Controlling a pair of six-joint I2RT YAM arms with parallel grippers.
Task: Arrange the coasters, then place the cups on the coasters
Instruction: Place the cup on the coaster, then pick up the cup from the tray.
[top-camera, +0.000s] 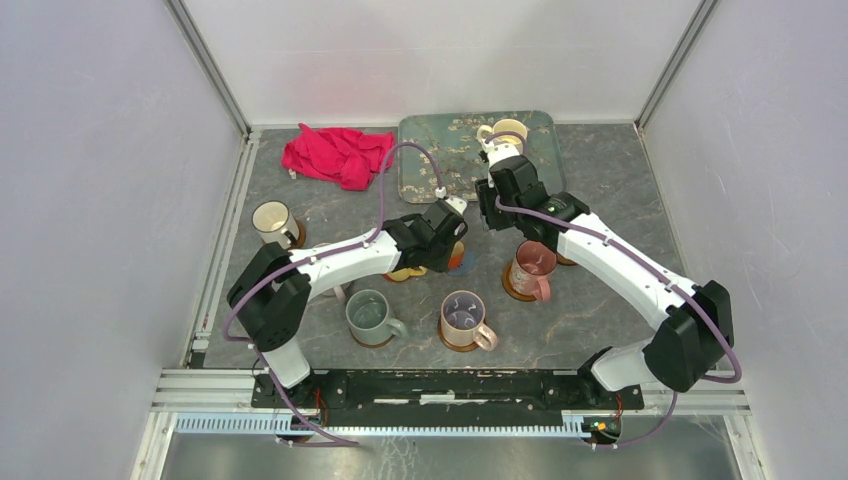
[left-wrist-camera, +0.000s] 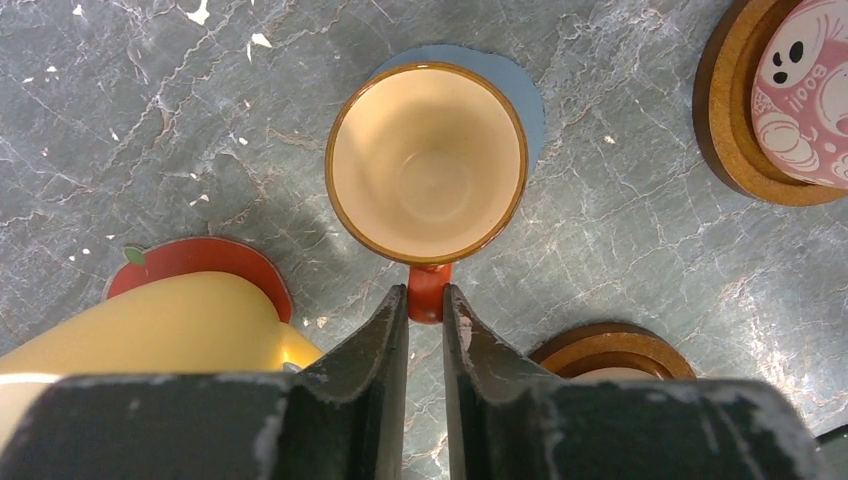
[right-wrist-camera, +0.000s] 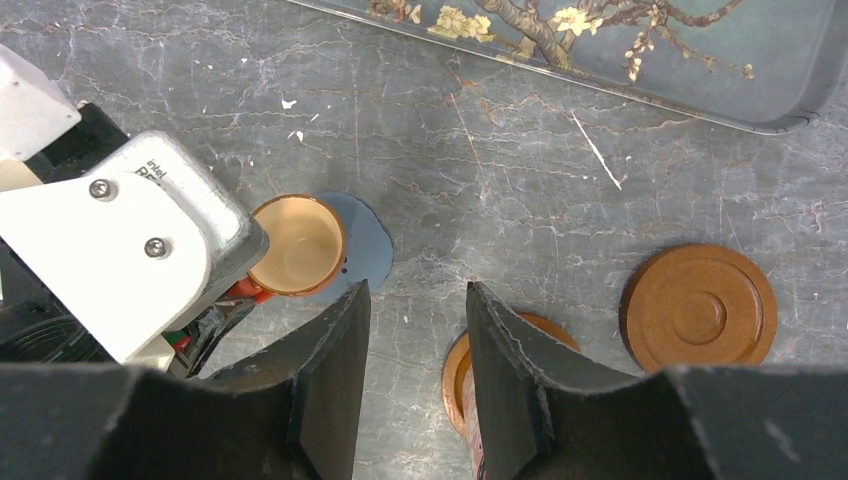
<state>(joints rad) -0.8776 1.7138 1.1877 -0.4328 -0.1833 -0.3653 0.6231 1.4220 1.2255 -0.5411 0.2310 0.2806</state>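
The tiny orange cup (left-wrist-camera: 425, 160) is held upright just above the blue coaster (left-wrist-camera: 518, 92). My left gripper (left-wrist-camera: 427, 300) is shut on its orange handle, with both fingertips against it. The yellow mug (left-wrist-camera: 150, 325) sits on the red coaster (left-wrist-camera: 200, 258) just to the left. The pink floral mug (top-camera: 532, 265) rests on a brown coaster (left-wrist-camera: 735, 120). My right gripper (right-wrist-camera: 417, 290) hovers open over bare table, holding nothing, between the orange cup (right-wrist-camera: 295, 245) and an empty amber coaster (right-wrist-camera: 698, 308). The grey-green mug (top-camera: 368, 315), the mauve mug (top-camera: 463, 318) and a cream mug (top-camera: 272, 220) each stand on coasters.
A teal blossom tray (top-camera: 430, 170) lies at the back with another cream mug (top-camera: 508, 133) on it. A red cloth (top-camera: 335, 155) is bunched at the back left. White walls and a metal frame enclose the table.
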